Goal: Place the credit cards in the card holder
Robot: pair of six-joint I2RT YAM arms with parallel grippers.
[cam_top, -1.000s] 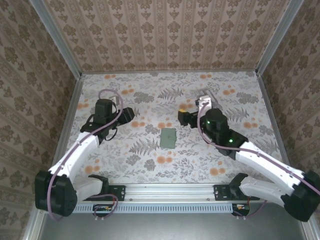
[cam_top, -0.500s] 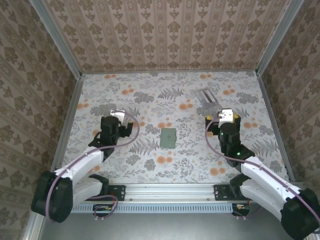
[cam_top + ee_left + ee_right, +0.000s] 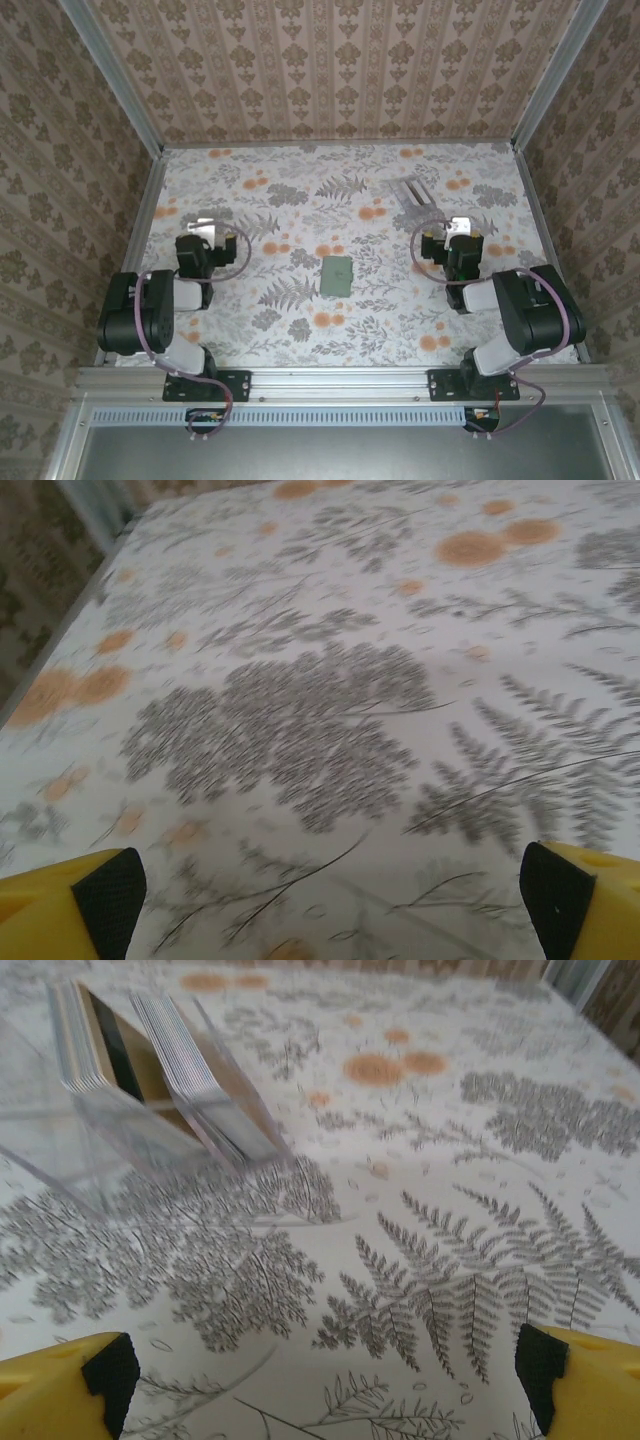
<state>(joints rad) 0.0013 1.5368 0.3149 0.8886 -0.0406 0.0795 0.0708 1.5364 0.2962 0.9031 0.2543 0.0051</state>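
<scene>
Both arms are folded close to their bases. The left gripper (image 3: 320, 890) is spread wide with nothing between its yellow fingers (image 3: 70, 905), just bare flowered table (image 3: 300, 190) under it on the near left. The right gripper (image 3: 320, 1370) is equally wide and empty on the near right, aimed at the clear slotted stand (image 3: 150, 1070) just beyond it towards the far right.

Some credit cards (image 3: 97, 1032) stand on edge in that stand, tan with a darker one beside them; I can't count them. The card holder (image 3: 337, 275) lies flat and folded shut at the table's middle, between the two arms and well apart from the stand.

To my eye no card is being handled at this moment. Next, the right gripper needs to reach in and pinch one card by its top edge, narrowly enough to miss its neighbours, while the left goes over to open the holder and steady it.
</scene>
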